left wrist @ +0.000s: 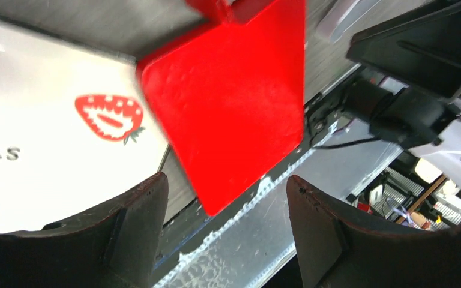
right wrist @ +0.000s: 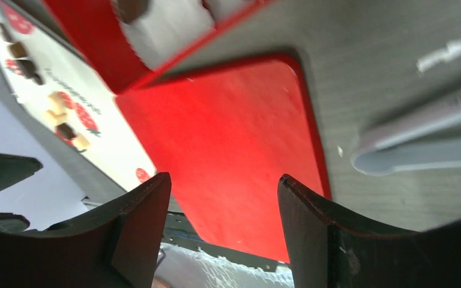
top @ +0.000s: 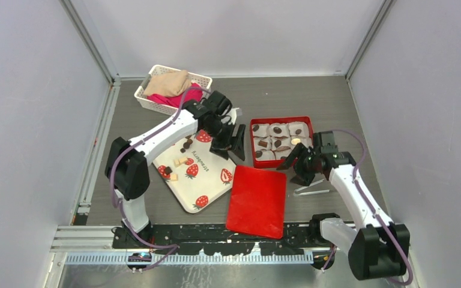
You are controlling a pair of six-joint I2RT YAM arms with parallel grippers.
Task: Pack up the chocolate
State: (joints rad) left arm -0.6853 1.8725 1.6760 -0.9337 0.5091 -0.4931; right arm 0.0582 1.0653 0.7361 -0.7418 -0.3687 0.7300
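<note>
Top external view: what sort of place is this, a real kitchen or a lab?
Probably a lab test cell, not a kitchen: plain white walls box in a grey table, and a slotted metal rail runs along its near edge.

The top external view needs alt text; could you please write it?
Two robot arms reach over a grey table: the open left gripper beside a strawberry-print tray with a few chocolates, the open right gripper by a red box holding more. A red lid lies nearer the arms.
</note>
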